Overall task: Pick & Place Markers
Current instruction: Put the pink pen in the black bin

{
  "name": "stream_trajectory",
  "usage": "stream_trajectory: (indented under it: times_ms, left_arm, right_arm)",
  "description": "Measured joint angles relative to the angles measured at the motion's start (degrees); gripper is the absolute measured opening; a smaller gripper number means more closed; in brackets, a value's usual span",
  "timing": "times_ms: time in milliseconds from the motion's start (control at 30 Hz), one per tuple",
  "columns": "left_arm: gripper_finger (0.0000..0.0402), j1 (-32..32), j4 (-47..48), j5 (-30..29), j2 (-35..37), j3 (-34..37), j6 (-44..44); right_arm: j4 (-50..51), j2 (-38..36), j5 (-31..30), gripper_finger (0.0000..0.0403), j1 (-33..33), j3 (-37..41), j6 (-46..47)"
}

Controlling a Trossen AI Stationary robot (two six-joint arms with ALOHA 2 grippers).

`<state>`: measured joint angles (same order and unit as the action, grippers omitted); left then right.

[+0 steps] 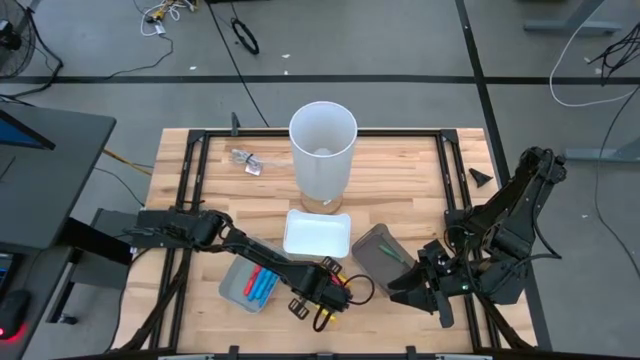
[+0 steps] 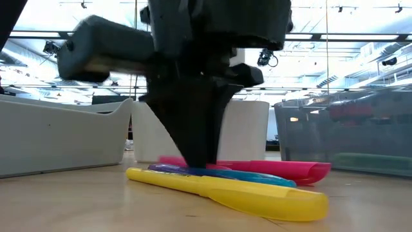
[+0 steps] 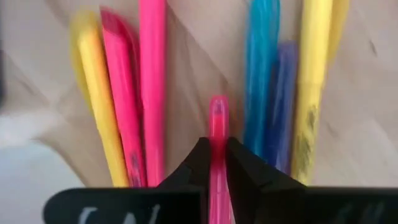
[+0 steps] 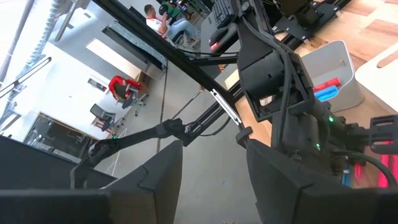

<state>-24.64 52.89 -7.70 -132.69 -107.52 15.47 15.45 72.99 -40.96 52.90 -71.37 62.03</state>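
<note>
- Left gripper (image 3: 216, 163): fingers clamped on a pink marker (image 3: 217, 118), amid the loose markers (image 2: 244, 183) on the table (image 1: 400, 170).
- Right gripper (image 1: 437, 297): fingers apart, holding nothing, at the table's near right edge.

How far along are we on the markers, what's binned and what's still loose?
Done: a red and a blue marker lie in the grey tray, and a green one in the dark tray. In hand: the left gripper is shut on a pink marker in the loose pile on the table. Left: the yellow, pink and blue markers around it. The right gripper waits open beside the dark tray.
</note>
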Motion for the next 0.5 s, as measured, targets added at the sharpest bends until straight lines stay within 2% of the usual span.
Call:
stream_trajectory:
  times_ms: [500]
  left_arm:
    - [0.0034,-1.45,13.95,-2.18,0.31,-13.66,-4.24]
  right_arm:
    - [-0.03,0.0,-0.01,0.018,0.02,0.0,-0.01]
